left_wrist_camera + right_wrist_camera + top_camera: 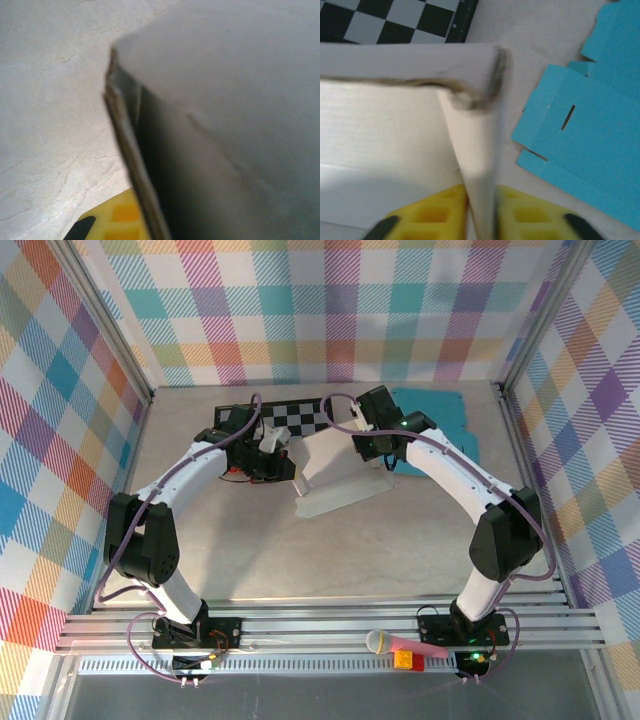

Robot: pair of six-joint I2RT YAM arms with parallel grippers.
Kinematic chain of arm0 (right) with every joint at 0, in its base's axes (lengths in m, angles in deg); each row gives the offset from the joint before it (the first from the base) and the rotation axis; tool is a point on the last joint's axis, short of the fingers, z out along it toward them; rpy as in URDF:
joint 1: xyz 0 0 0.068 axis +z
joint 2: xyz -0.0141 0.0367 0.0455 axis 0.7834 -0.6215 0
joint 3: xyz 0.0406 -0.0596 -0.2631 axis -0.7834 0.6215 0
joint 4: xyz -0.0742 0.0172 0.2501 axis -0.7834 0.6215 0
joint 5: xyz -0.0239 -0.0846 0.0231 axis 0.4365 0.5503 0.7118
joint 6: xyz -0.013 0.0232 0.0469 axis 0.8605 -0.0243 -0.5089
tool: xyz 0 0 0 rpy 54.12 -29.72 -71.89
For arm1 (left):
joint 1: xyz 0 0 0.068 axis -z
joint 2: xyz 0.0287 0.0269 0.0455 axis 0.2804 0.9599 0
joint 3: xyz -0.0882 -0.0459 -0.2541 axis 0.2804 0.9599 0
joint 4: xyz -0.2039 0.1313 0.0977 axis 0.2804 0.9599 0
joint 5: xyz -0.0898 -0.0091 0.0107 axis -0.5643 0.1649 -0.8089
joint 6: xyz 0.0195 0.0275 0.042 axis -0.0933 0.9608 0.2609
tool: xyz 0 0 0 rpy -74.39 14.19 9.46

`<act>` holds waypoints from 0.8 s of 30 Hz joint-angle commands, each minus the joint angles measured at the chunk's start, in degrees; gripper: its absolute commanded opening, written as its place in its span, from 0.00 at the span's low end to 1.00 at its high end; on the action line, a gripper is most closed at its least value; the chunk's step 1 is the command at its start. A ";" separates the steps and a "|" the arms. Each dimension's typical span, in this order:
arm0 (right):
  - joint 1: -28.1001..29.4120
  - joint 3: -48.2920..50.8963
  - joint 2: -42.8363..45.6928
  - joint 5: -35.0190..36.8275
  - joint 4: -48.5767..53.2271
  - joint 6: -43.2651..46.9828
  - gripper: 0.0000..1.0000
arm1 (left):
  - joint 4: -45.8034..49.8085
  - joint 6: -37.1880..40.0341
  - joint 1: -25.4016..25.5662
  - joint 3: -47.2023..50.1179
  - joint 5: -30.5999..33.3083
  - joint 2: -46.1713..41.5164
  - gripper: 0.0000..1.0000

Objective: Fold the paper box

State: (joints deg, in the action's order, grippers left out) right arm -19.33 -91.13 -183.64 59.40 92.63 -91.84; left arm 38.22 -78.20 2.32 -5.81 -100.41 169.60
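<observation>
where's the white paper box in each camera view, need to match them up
Top external: white paper box near the centre of the picture.
Left wrist: box wall and edge, blurred, across the right half.
Right wrist: box across the left and centre, one flap pinched in the right gripper.
Shared landmark: blue sheet, right of the box in the top external and right wrist views.

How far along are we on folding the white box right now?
Done: the white paper box is no longer flat, with side walls raised and a corner formed. In hand: the right gripper pinches an upright wall, and the left gripper is shut on the opposite edge. Left: the front flap lies flat on the table, so the box is not yet closed.
</observation>
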 commanded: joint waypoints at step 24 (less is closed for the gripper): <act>10.64 -18.60 -14.26 37.38 26.74 -22.28 0.00 | -2.98 -8.81 4.55 -2.43 5.46 -2.39 0.00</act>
State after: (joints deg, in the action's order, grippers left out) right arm -9.71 -107.89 -196.95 92.43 114.12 -110.44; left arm 37.87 -85.37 6.22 -7.73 -94.24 169.60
